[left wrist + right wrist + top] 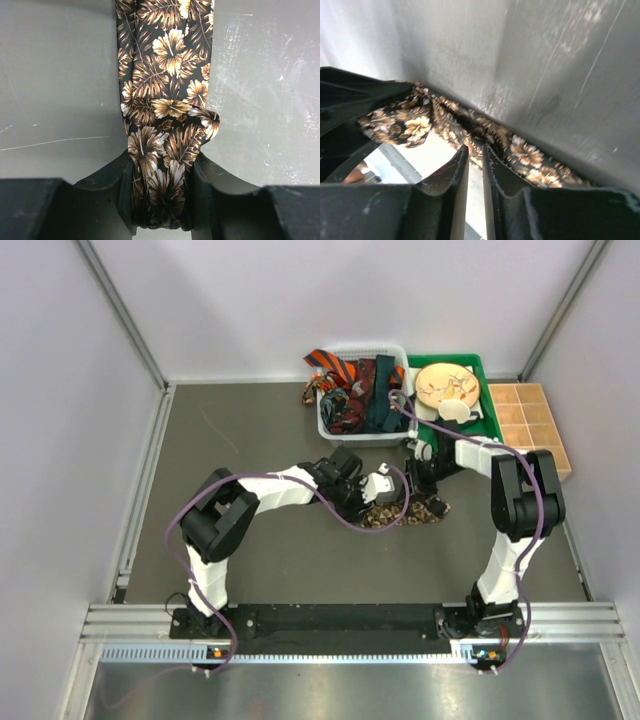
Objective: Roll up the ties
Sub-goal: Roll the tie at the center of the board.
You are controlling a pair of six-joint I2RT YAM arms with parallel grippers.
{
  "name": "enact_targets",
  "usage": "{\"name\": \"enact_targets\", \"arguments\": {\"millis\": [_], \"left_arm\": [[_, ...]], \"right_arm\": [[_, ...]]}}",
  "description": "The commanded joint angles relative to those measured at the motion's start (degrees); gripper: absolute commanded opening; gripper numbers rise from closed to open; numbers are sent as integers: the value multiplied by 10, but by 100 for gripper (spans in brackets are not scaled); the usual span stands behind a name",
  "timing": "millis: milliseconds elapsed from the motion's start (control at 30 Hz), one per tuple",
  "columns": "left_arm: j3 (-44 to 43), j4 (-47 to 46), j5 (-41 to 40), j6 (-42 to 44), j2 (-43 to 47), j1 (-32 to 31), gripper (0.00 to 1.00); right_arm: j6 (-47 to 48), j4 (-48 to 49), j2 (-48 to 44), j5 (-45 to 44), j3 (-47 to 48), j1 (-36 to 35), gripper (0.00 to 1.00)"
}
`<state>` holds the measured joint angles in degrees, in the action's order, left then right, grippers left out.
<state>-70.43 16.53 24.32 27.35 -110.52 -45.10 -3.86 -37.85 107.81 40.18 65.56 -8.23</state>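
A brown-black floral tie (412,510) lies on the grey table between the arms. In the left wrist view the tie (167,75) runs away from me, and its near end is folded into a small roll. My left gripper (162,200) is shut on that roll and it also shows in the top view (382,485). My right gripper (422,478) is at the tie's middle. In the right wrist view its fingers (475,150) are nearly together, pinching the edge of the tie (525,152). Other ties (345,380), orange-black striped, dark red and dark teal, lie in and over the basket.
A white mesh basket (326,426) stands at the back centre. Right of it is a green tray (478,368) holding a wooden bowl (447,383) and a white cup. A wooden divided box (525,420) sits at the far right. White walls enclose the table.
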Motion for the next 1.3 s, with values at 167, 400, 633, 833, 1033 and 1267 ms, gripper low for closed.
{"name": "enact_targets", "arguments": {"millis": [167, 400, 633, 833, 1033, 1267], "left_arm": [[33, 30, -62, -10, 34, -2, 0], [57, 0, -75, -24, 61, -5, 0], [77, -53, -38, -36, 80, 5, 0], [79, -85, -20, -49, 90, 15, 2], [75, -55, -37, -23, 62, 14, 2], [61, 1, -89, 9, 14, 0, 2]], "right_arm": [[-4, -31, 42, -99, -2, -4, 13], [-1, -28, 45, -97, -8, -4, 12], [14, -37, 26, -113, -10, -5, 9], [14, -38, 25, -117, -10, -9, 9], [15, -38, 23, -112, -10, -9, 8], [25, -32, -44, 38, -8, -9, 23]]}}
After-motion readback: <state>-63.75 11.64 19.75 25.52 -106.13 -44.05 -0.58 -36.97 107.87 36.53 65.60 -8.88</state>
